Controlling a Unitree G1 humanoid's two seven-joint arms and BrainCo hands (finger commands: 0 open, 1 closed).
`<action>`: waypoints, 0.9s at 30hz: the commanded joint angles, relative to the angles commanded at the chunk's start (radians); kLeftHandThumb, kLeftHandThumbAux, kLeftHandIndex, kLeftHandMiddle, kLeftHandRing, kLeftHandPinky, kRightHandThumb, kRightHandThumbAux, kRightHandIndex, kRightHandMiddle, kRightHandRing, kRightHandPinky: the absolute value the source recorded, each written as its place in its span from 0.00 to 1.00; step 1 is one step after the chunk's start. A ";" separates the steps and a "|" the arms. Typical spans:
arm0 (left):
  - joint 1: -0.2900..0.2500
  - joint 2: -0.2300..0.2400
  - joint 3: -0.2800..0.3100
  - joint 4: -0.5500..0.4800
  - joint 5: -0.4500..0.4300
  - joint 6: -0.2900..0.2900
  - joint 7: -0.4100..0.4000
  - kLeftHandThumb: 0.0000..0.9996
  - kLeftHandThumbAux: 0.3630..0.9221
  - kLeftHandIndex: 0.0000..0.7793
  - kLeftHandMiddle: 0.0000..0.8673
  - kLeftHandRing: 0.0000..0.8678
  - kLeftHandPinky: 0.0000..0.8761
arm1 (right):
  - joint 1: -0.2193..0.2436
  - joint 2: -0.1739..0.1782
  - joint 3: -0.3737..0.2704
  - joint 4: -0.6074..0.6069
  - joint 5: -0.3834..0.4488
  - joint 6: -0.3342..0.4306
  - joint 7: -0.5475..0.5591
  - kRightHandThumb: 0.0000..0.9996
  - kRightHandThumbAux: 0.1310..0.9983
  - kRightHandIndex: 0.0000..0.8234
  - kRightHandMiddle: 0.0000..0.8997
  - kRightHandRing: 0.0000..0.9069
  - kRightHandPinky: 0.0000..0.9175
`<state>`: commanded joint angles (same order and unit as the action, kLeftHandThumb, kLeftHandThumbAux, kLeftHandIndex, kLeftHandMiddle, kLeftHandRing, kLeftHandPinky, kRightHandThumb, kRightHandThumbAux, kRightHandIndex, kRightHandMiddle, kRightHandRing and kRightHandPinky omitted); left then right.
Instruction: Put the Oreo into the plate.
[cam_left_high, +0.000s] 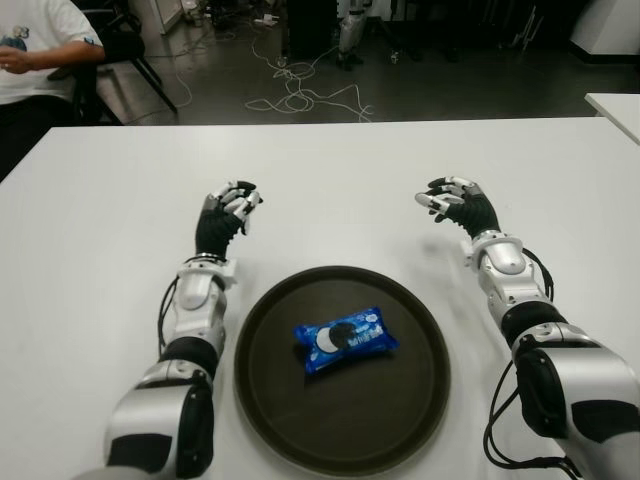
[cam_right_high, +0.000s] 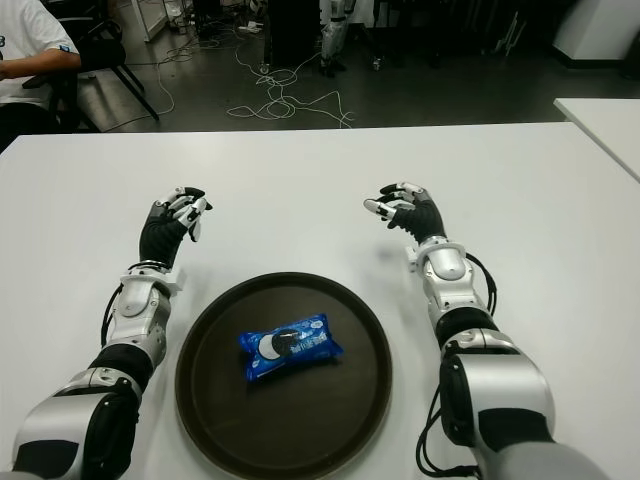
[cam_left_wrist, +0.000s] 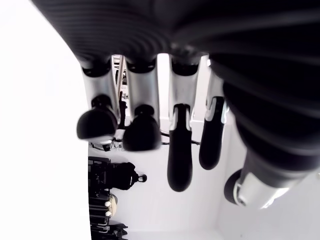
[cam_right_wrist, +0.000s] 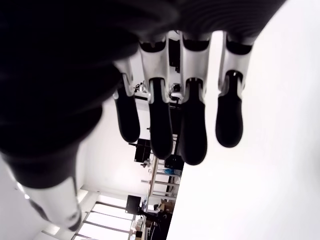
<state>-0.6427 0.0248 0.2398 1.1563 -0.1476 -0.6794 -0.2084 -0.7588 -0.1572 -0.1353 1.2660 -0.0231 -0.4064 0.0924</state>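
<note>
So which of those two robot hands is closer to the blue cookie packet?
The left hand looks slightly nearer the blue Oreo packet on the round dark plate; the right hand shows farther off. Both hold nothing.

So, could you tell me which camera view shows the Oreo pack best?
The left eye view: the Oreo pack lies unobstructed in the middle of the plate. The right eye view shows it equally clearly. Neither wrist view shows it, only their own fingers.

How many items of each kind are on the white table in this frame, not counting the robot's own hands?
Oreo packs: 1, the blue Oreo pack, lying inside the plate.
Plates: 1, the dark round plate, between the empty left hand and empty right hand.
Total: 2
</note>
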 joint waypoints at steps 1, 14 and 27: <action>-0.001 0.001 0.002 0.002 0.002 0.000 0.004 0.86 0.53 0.53 0.61 0.93 0.92 | 0.001 0.001 -0.001 0.000 0.001 -0.003 0.000 0.08 0.70 0.49 0.58 0.62 0.66; -0.011 0.002 0.012 0.021 0.013 -0.013 0.024 0.86 0.53 0.54 0.61 0.91 0.90 | 0.001 0.002 -0.004 0.005 0.001 -0.009 -0.004 0.07 0.69 0.49 0.56 0.60 0.63; -0.015 0.001 0.013 0.034 0.017 -0.032 0.028 0.86 0.53 0.54 0.62 0.91 0.90 | 0.001 0.002 -0.010 0.009 0.002 -0.016 -0.002 0.08 0.68 0.50 0.57 0.61 0.64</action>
<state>-0.6579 0.0254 0.2530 1.1907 -0.1308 -0.7109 -0.1802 -0.7573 -0.1552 -0.1450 1.2750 -0.0216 -0.4222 0.0902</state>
